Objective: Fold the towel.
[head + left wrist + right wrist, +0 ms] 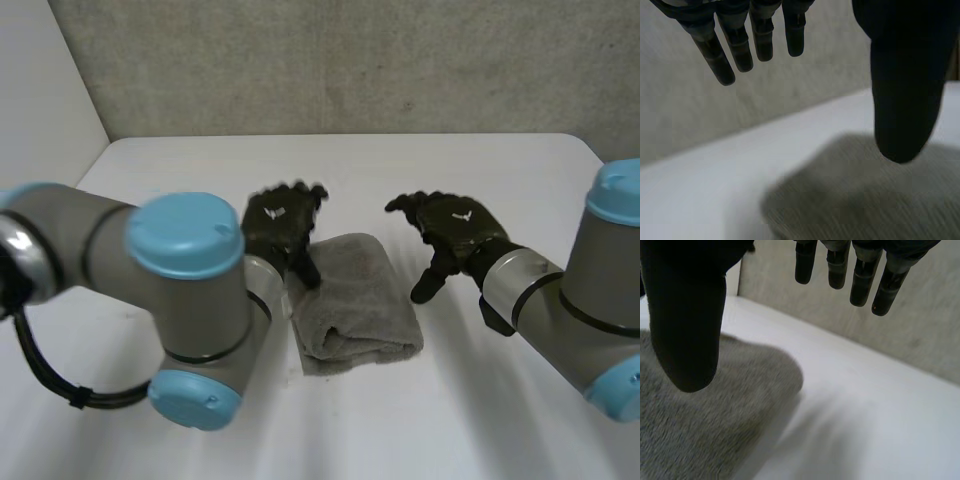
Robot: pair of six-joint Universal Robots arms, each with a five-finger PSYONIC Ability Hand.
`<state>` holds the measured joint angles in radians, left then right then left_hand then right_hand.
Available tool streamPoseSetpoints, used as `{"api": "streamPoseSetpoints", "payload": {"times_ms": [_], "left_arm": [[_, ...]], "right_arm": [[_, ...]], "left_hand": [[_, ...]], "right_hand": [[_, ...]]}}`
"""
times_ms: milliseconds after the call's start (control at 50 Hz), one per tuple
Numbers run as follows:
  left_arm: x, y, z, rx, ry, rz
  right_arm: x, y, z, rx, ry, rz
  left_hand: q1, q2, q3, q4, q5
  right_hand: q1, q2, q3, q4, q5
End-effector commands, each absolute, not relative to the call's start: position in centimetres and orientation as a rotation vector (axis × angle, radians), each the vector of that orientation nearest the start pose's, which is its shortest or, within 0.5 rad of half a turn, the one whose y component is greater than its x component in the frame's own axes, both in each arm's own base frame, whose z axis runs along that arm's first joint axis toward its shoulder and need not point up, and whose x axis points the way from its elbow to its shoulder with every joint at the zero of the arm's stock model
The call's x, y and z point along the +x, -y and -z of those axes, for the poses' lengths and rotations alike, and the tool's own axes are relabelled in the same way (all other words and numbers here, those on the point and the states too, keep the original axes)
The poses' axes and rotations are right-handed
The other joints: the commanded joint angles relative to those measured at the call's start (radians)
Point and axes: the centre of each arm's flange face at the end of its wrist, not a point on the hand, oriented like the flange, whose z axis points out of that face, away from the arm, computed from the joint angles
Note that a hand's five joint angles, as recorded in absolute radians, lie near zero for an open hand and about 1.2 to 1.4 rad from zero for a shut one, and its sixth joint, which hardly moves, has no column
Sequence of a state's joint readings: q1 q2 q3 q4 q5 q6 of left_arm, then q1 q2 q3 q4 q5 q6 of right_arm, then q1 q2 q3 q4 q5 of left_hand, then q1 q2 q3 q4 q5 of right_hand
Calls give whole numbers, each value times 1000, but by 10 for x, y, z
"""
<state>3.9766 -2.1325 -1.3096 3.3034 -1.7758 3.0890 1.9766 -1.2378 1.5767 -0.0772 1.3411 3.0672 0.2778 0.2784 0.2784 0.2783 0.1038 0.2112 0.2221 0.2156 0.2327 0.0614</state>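
Observation:
A grey towel (352, 300) lies folded into a thick narrow bundle in the middle of the white table (480, 180). My left hand (281, 225) hovers over the towel's far left corner, fingers straight and apart from the thumb, holding nothing. In the left wrist view the towel (865, 200) lies under the thumb (905, 90), clear of the fingers (740, 45). My right hand (452, 228) is open just right of the towel, off the cloth. In the right wrist view the towel (700, 425) lies beneath the thumb (685, 325), and the fingers (860, 275) hang free above bare table.
A grey wall (340, 60) rises behind the table's far edge. A white panel (40, 90) stands at the far left. My left arm (180, 300) crosses the near left of the table, my right arm (570, 310) the near right.

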Motion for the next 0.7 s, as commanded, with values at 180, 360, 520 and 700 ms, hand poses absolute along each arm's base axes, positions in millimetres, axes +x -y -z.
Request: {"api": "streamPoseSetpoints", "payload": {"times_ms": [180,360,520,700], "left_arm": [[-334,207,-121,674,-2784,1742],[-334,205,-173,636,-2716,1943],[-326,205,-254,542,-2573,2253],[-288,207,-328,427,-2367,2416]], "right_arm": [[303,274,-138,-953,-2233,1292],[316,266,-184,-1030,-2097,1448],[299,262,-285,-851,-1983,1835],[272,253,-355,-627,-1914,2137]], "left_hand": [[-49,-50,-50,-50,-50],[-70,-71,-71,-71,-71],[-82,-83,-83,-82,-82],[-79,-80,-80,-79,-79]], "right_hand": [[-37,-48,-41,-58,-61],[-37,-48,-41,-58,-61],[-37,-48,-41,-58,-61],[-37,-48,-41,-58,-61]]}}
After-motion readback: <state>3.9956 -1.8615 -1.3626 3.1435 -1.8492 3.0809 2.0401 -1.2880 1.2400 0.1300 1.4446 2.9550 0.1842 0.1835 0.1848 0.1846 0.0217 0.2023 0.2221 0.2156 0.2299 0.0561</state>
